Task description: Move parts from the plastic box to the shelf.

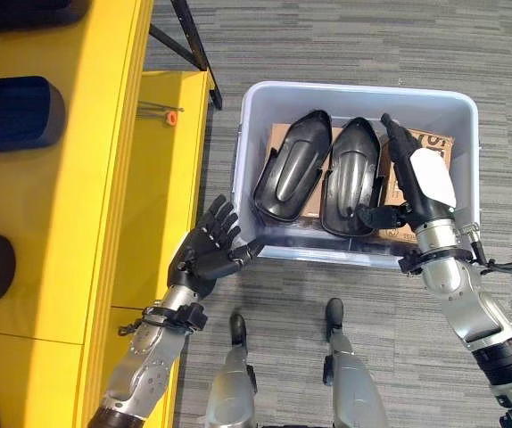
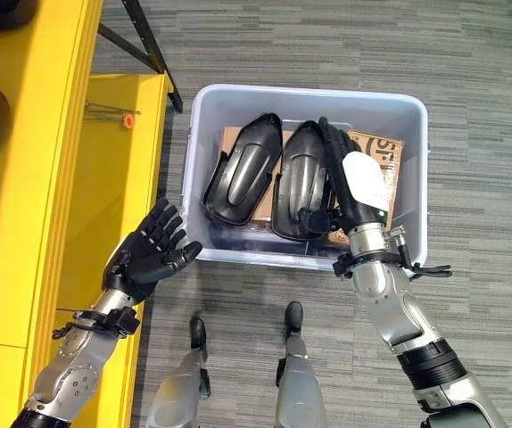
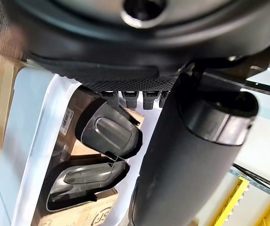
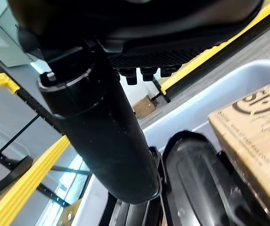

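Note:
Two glossy black moulded parts lie side by side in the pale plastic box (image 1: 249,143): the left part (image 1: 292,168) and the right part (image 1: 352,176), resting on a cardboard box (image 1: 434,145). My right hand (image 1: 417,174) reaches into the plastic box with straight fingers, its thumb (image 1: 376,215) beside the right part's near end. My left hand (image 1: 207,248) hovers open just outside the plastic box's near left corner, its thumb near the rim. In the left wrist view both parts (image 3: 109,133) show past the thumb.
The yellow shelf (image 1: 104,134) runs along the left, with dark parts (image 1: 15,111) resting on its upper level and a small orange-tipped tool (image 1: 169,114) on the lower level. A black strut (image 1: 194,40) leans behind it. Grey striped carpet surrounds the plastic box.

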Motion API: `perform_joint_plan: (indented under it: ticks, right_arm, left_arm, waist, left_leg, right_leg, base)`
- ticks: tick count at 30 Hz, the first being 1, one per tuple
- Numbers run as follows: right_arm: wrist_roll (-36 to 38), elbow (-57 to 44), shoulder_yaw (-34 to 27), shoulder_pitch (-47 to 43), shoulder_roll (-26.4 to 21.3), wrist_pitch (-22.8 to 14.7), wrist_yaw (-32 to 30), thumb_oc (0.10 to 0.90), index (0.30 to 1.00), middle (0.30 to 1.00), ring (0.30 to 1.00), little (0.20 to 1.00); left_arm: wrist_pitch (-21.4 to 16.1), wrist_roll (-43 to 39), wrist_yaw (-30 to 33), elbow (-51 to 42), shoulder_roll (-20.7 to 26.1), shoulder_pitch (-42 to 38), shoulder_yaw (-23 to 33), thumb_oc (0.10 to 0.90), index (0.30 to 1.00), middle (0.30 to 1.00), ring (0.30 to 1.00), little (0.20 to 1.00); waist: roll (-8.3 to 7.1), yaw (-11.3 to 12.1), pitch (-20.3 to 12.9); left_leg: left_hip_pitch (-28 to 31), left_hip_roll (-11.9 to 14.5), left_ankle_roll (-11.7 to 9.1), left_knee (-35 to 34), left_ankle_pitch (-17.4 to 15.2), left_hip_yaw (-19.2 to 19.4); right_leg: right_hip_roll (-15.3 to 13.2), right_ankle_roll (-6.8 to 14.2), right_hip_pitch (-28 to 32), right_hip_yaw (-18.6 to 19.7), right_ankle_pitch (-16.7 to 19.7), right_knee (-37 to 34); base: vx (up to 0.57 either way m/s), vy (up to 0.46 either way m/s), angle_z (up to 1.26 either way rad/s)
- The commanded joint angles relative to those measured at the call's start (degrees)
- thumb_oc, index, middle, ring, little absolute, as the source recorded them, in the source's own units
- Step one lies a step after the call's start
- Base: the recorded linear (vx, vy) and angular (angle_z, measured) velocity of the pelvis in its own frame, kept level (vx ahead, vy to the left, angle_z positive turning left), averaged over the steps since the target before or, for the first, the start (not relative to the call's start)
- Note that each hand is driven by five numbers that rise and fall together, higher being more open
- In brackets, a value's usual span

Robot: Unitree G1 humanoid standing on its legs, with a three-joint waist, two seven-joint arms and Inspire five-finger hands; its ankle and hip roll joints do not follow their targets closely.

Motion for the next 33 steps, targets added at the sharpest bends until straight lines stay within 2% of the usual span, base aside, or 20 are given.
perform_joint_plan:
  ticks: [1, 5, 7, 10, 12, 14, 17, 18, 26, 33]
  right_arm:
    - [-0.6, -9.8, -3.7, -3.6, -2.6, -6.0, -4.3, 0.9, 1.0, 1.0, 1.0, 1.0]
    - [1.9, -12.7, -5.2, -2.1, -1.8, -7.4, -4.7, 0.9, 1.0, 1.0, 1.0, 1.0]
    - [2.2, -14.7, -6.3, -1.1, -1.0, -7.3, -8.1, 0.9, 1.0, 1.0, 1.0, 1.0]
    - [0.9, -16.9, -8.3, 0.2, 0.5, -9.9, -13.5, 0.9, 1.0, 1.0, 1.0, 1.0]
    - [-1.9, -19.7, -9.6, 1.3, 2.3, -12.5, -14.2, 0.9, 1.0, 1.0, 1.0, 1.0]
    - [-3.5, -20.5, -9.9, 1.9, 2.2, -12.1, -13.2, 0.9, 1.0, 1.0, 1.0, 1.0]
    - [-4.6, -20.2, -9.9, 2.7, 1.3, -8.0, -13.6, 0.9, 1.0, 1.0, 1.0, 1.0]
    - [-4.2, -19.3, -10.2, 3.2, 0.7, -7.7, -14.3, 0.9, 1.0, 1.0, 1.0, 1.0]
    - [-5.6, -17.0, -13.3, 6.0, -0.7, -7.5, -16.0, 0.9, 1.0, 1.0, 1.0, 1.0]
    - [-6.2, -16.9, -13.0, 5.3, -1.9, -6.2, -16.5, 0.9, 1.0, 1.0, 1.0, 1.0]
  left_arm:
    - [-6.6, -1.1, -1.3, -8.1, 1.8, 0.7, 1.6, 0.9, 1.0, 1.0, 1.0, 1.0]
    - [-7.0, -1.0, -1.2, -8.9, 1.4, 1.4, 2.0, 0.9, 1.0, 1.0, 1.0, 1.0]
    - [-7.3, -0.9, -1.1, -9.3, 1.1, 1.9, 2.0, 0.9, 1.0, 1.0, 1.0, 1.0]
    - [-8.2, -0.8, -0.5, -9.7, 0.6, 2.4, 1.8, 0.9, 1.0, 1.0, 1.0, 1.0]
    - [-9.5, -0.8, 0.2, -9.8, -0.1, 2.9, 1.1, 0.9, 1.0, 1.0, 1.0, 1.0]
    - [-9.8, -1.0, 0.2, -9.8, -0.3, 3.0, 1.0, 0.9, 1.0, 1.0, 1.0, 1.0]
    - [-9.9, -1.0, 0.1, -10.0, -0.1, 3.5, 1.1, 0.9, 1.0, 1.0, 1.0, 1.0]
    - [-9.9, -1.3, 0.0, -10.0, 0.1, 3.8, 1.3, 0.9, 1.0, 1.0, 1.0, 1.0]
    - [-9.7, -1.7, -0.8, -10.2, 0.9, 4.2, 2.5, 0.9, 1.0, 1.0, 1.0, 1.0]
    - [-9.7, -1.2, -0.4, -10.3, 1.1, 3.1, 2.2, 0.9, 1.0, 1.0, 1.0, 1.0]
  waist:
    - [-1.94, -1.6, -3.4]
    - [-1.75, -2.1, -3.1]
    - [-1.58, -2.5, -2.9]
    - [-1.29, -3.1, -2.9]
    - [-0.75, -3.8, -2.9]
    - [-0.58, -3.9, -3.0]
    - [-0.46, -4.0, -2.9]
    - [-0.52, -4.1, -2.9]
    - [-0.81, -4.4, -1.9]
    - [-0.9, -4.8, -0.1]
  left_leg:
    - [-2.5, -1.0, 3.7, 3.7, -0.9, 0.9]
    - [-2.5, -0.9, 3.6, 3.6, -0.8, 1.4]
    - [-2.3, -0.9, 3.6, 3.5, -0.8, 1.8]
    - [-2.1, -0.8, 3.6, 3.3, -0.9, 2.2]
    - [-1.9, -0.9, 3.6, 3.4, -1.1, 2.6]
    - [-1.9, -1.0, 3.5, 3.4, -1.2, 2.7]
    - [-1.8, -1.0, 3.6, 3.4, -1.2, 3.0]
    - [-1.8, -1.0, 3.5, 3.4, -1.2, 3.0]
    - [-2.7, -0.8, 3.5, 3.6, -1.2, 3.2]
    - [-3.8, -0.5, 3.3, 3.8, -0.9, 3.6]
  right_leg:
    - [-3.2, -0.2, -0.1, -0.9, -6.3, 6.2]
    - [-3.2, -0.2, -0.2, -0.6, -6.3, 6.0]
    - [-3.2, -0.3, -0.1, -0.4, -6.2, 5.9]
    - [-3.2, -0.2, -0.1, -0.1, -6.2, 5.8]
    - [-3.3, -0.3, -0.2, 0.4, -6.4, 5.8]
    - [-3.4, -0.2, -0.2, 0.5, -6.4, 5.9]
    - [-3.6, -0.2, -0.1, 0.7, -6.4, 5.8]
    - [-3.6, -0.1, -0.1, 0.6, -6.3, 5.7]
    - [-3.5, 0.1, -1.1, 0.6, -6.3, 5.9]
    - [-3.2, -0.2, -2.2, 0.6, -6.3, 6.1]
  base:
    - [-0.04, 0.018, -0.06]
    - [-0.02, 0.019, -0.06]
    - [0.0, 0.028, -0.07]
    - [-0.01, 0.051, -0.07]
    - [0.0, 0.091, -0.11]
    - [0.01, 0.058, -0.11]
    - [0.0, 0.012, -0.02]
    - [0.0, 0.0, 0.0]
    - [-0.02, -0.02, -0.01]
    - [-0.05, -0.028, -0.04]
